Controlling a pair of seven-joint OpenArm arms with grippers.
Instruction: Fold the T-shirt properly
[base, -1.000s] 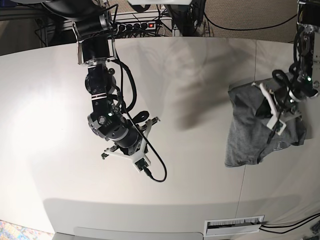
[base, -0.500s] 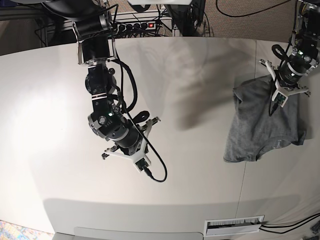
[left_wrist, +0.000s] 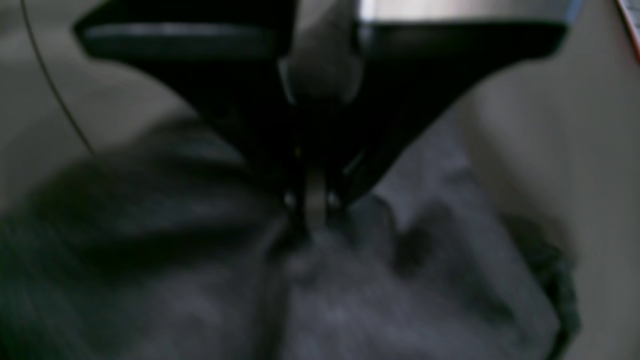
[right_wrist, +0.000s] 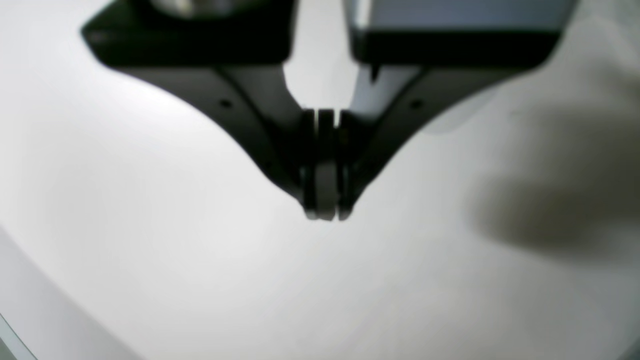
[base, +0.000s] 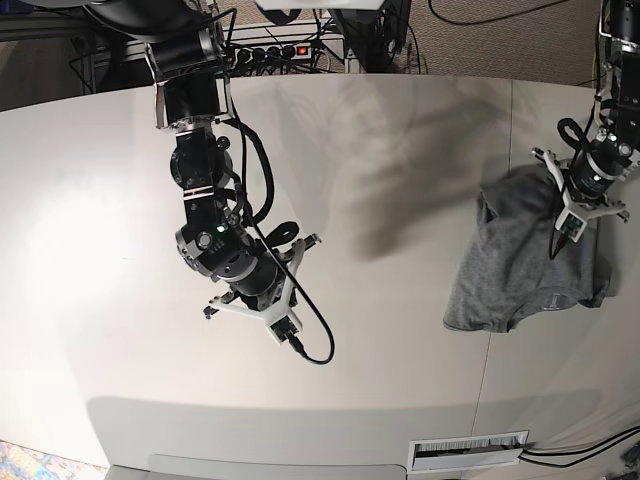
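Observation:
The heather-grey T-shirt (base: 500, 280) lies crumpled on the white table (base: 380, 150) at the right side, its collar toward the front. My left gripper (base: 578, 205) sits over the shirt's back right part. In the left wrist view this left gripper (left_wrist: 315, 212) is shut, and folds of the T-shirt (left_wrist: 350, 300) bunch up to its tips. My right gripper (base: 262, 300) hangs over bare table at centre left, far from the shirt. The right wrist view has the right gripper (right_wrist: 325, 210) shut with nothing between its fingers.
A seam (base: 497, 330) in the tabletop runs under the shirt's left part. A black cable (base: 318, 352) loops below the right arm. A power strip (base: 275, 50) and cables lie behind the table's far edge. A slotted white vent (base: 468, 450) sits at the front right.
My left gripper moved toward the back right, then came slightly forward. The shirt's back part shifted and reshaped with it. The right arm has not moved.

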